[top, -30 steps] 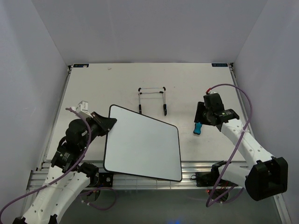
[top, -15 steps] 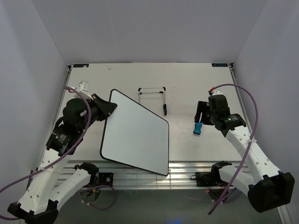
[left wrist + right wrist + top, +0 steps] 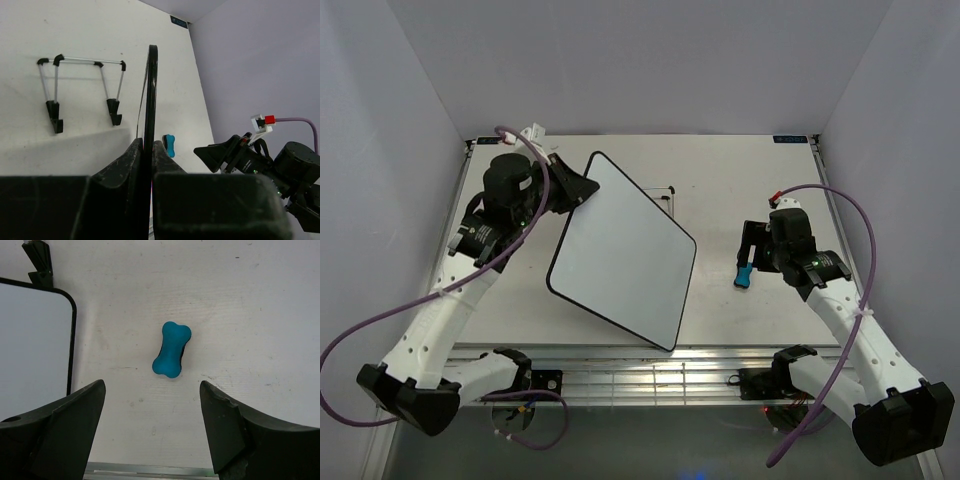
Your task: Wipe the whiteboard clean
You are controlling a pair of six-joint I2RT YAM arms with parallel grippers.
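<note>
1 whiteboard (image 3: 620, 255): blank face, tilted up off the bench (image 3: 750, 170), left of centre, top corner toward far-left corner. L gripper (image 3: 582, 188) clamped on its rim; board shows edge-on in wrist cam. 1 blue eraser (image 3: 172, 349) flat on bench nr right edge. R gripper (image 3: 151, 390) over it, fingers apart, no contact. 1 wire stand (image 3: 87, 61) behind board, mid-bench.

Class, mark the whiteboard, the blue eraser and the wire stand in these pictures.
whiteboard (image 3: 620, 250): top external view, centre of its white face.
blue eraser (image 3: 171, 349): right wrist view, middle of its body.
wire stand (image 3: 82, 61): left wrist view, its top crossbar.
</note>
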